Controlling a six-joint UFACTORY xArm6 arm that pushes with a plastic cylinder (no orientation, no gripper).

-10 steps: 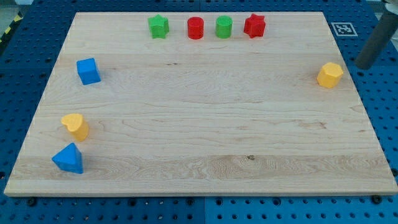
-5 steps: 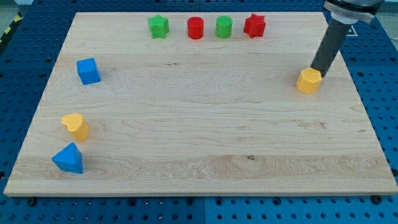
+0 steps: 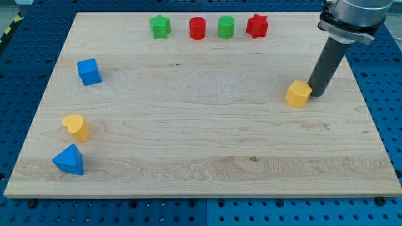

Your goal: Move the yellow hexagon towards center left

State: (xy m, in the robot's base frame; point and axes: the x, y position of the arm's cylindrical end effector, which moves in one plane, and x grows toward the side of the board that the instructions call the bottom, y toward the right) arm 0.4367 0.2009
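Observation:
The yellow hexagon (image 3: 298, 94) sits on the wooden board (image 3: 201, 144) at the view's right, a little above mid-height. My tip (image 3: 316, 94) touches the hexagon's right side; the dark rod rises from it toward the view's top right. The board's centre left lies far across from the hexagon, between the blue cube (image 3: 89, 71) and the yellow heart-shaped block (image 3: 76, 127).
A green star (image 3: 160, 27), red cylinder (image 3: 197, 28), green cylinder (image 3: 226, 27) and red star (image 3: 257, 26) stand in a row along the view's top edge. A blue triangular block (image 3: 69, 160) sits at the lower left.
My tip came in from the view's right edge, met the yellow hexagon and pushed it left and slightly down. The other blocks have not moved.

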